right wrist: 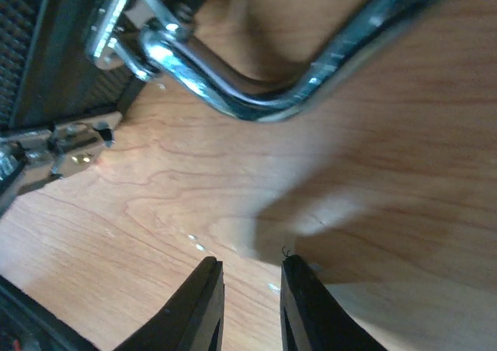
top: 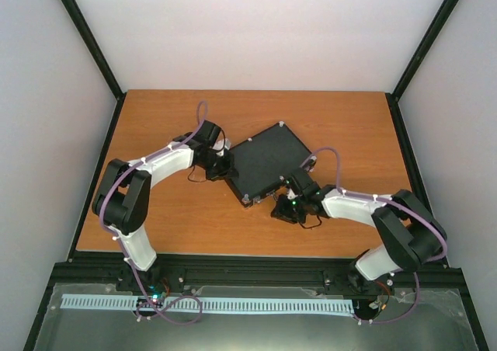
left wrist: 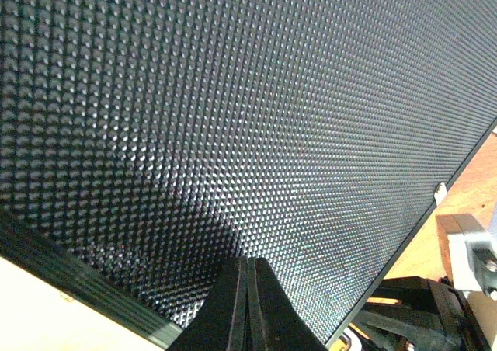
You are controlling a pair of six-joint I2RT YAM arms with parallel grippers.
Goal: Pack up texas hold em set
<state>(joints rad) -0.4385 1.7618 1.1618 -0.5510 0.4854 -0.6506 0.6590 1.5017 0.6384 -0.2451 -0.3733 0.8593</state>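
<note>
The wooden bench (top: 178, 227) carries the black case (top: 268, 165), which lies flat and shut at the bench's middle. It is skewed, with one silver-tipped corner toward 12 o'clock and another toward 7.

The left arm (top: 147, 180) curves in from 8 o'clock and the right arm (top: 365, 207) from 4 o'clock.

The left claw (top: 220, 165) sits at the case's 9 o'clock edge. Its wrist view shows the two fingers pressed together with nothing between them, their tips over the dimpled black lid; whether they touch it I cannot tell.

The right claw (top: 289, 210) is at the case's 5 o'clock side, over bare wood. In its wrist view the fingers (right wrist: 299, 308) stand a narrow gap apart and hold nothing.

The chrome handle (right wrist: 256, 95) lies toward 12 o'clock from those fingertips, apart from them. A silver latch (right wrist: 70, 149) on the case's side shows at 10 o'clock.
</note>
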